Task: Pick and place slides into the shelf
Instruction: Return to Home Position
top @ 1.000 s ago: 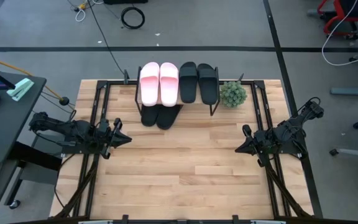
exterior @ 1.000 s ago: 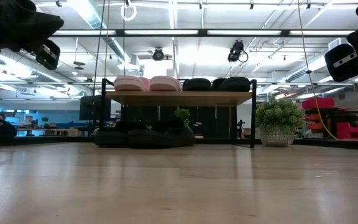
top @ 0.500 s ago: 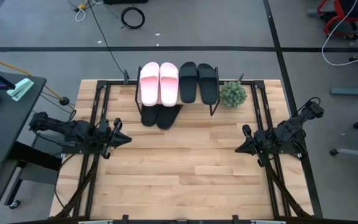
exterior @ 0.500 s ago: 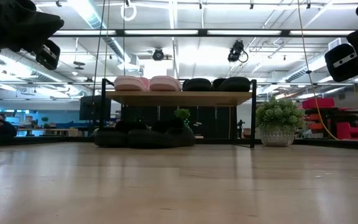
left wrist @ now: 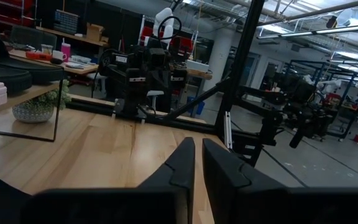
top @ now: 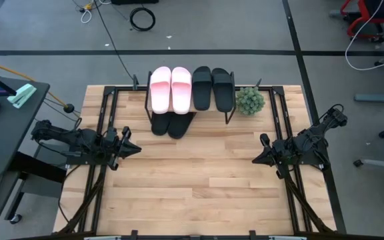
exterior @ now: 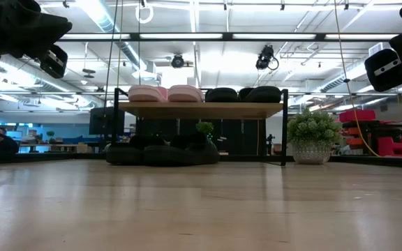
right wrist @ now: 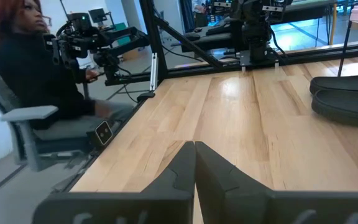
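Seen from above, the pink slides (top: 171,87) and top black slides (top: 213,87) cover the shelf (exterior: 201,110). The low view shows its board, with the lower black slides (exterior: 162,154) beneath. The left gripper (top: 131,148) and right gripper (top: 257,159) hang well in front of the shelf, at either side, fingers pressed narrow and holding nothing. Bare table (top: 199,180) lies open between them, and a plant (top: 249,101) stands just beside the shelf's right end.

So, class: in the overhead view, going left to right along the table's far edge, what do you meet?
A pale pink slide → second pale pink slide → black slide → second black slide → small potted plant.
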`<state>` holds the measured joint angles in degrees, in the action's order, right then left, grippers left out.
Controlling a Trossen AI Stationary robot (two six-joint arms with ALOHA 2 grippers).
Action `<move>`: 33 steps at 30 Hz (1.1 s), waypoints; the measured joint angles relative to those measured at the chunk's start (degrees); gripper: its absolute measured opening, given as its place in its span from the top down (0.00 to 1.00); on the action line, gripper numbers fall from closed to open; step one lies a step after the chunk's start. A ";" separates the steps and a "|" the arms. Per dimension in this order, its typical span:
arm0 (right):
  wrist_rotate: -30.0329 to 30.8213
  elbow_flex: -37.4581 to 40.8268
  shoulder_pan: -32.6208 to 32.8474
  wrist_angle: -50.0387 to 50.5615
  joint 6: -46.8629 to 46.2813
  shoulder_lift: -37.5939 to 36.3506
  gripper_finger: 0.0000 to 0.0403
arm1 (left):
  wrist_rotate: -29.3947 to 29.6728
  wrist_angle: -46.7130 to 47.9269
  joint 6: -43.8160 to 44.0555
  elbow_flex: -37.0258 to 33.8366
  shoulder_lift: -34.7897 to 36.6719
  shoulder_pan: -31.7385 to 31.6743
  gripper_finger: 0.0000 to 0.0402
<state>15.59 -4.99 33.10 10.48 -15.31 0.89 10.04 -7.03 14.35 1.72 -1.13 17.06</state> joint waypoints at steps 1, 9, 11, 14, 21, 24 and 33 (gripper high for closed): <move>0.00 0.00 0.00 -0.02 0.00 0.00 0.97 | 0.00 0.00 0.00 0.00 0.01 -0.01 0.91; 0.00 -0.02 0.00 -0.02 0.00 0.00 0.97 | 0.00 0.00 0.00 0.00 0.01 0.00 0.92; 0.00 -0.02 0.00 -0.02 0.00 0.00 0.97 | 0.00 0.00 -0.02 0.00 0.02 -0.02 0.93; 0.00 -0.02 0.00 -0.01 0.00 0.00 0.97 | 0.00 0.00 -0.01 0.00 0.01 0.00 0.94; 0.00 -0.02 0.00 -0.02 0.00 0.00 0.97 | 0.00 0.00 0.00 0.00 0.00 0.00 0.92; 0.00 -0.02 0.00 -0.02 0.00 0.00 0.97 | 0.00 0.00 -0.02 0.01 0.02 -0.02 0.91; 0.00 -0.02 -0.01 -0.02 0.00 0.00 0.97 | 0.00 0.00 0.00 0.01 0.01 -0.02 0.92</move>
<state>15.59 -5.02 33.09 10.46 -15.31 0.89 10.04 -7.03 14.35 1.73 -1.11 17.04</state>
